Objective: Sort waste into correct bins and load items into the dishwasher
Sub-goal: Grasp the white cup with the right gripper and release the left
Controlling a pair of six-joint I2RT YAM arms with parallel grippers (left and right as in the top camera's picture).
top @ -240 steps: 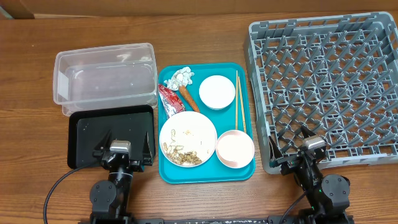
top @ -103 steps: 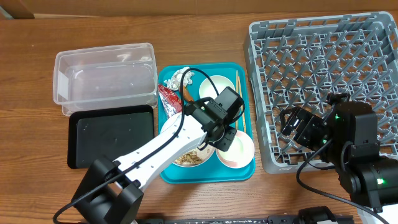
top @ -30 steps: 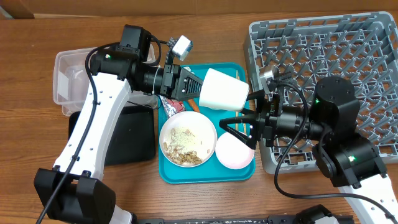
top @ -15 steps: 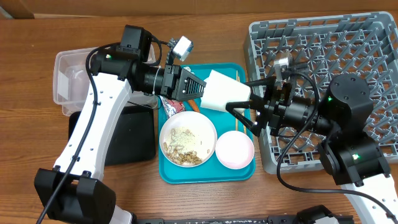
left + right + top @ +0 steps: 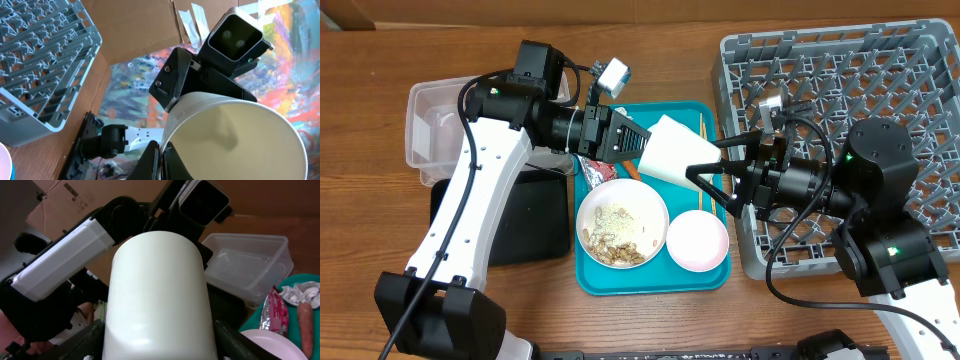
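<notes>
**White cup held in the air between two end effectors**

Far left on the tabletop (image 5: 370, 230): clear tub (image 5: 435, 125), partly hidden under the left arm. Just near of it, black tray (image 5: 535, 225).

Reaching rightward over both, left end effector (image 5: 644, 147), clenched on the rim of the white cup (image 5: 675, 155). In the left wrist view, fingertips (image 5: 156, 156) pinched on that rim. Cup raised above the teal tray (image 5: 620, 283) and tipped on its side, mouth toward the left arm, base toward the right.

On the teal tray:
- Far-left corner: crumpled wrapper (image 5: 300, 291), red packet (image 5: 274, 311) and carrot piece (image 5: 306, 322).
- Near left: white plate (image 5: 655, 215) carrying beige scraps (image 5: 610, 250).
- Near right: pink bowl (image 5: 698, 240), just beside the plate.
- Right edge: chopsticks (image 5: 701, 125), partly covered by the cup and the right arm's fingers.

Coming in from the right, right end effector (image 5: 705, 162), fingers spread on either side of the cup's base end. Pressing on the cup or just short of it: cannot tell.

Far right: grey dish rack (image 5: 860, 70), pegs upright, with the right arm lying across its left part.
</notes>
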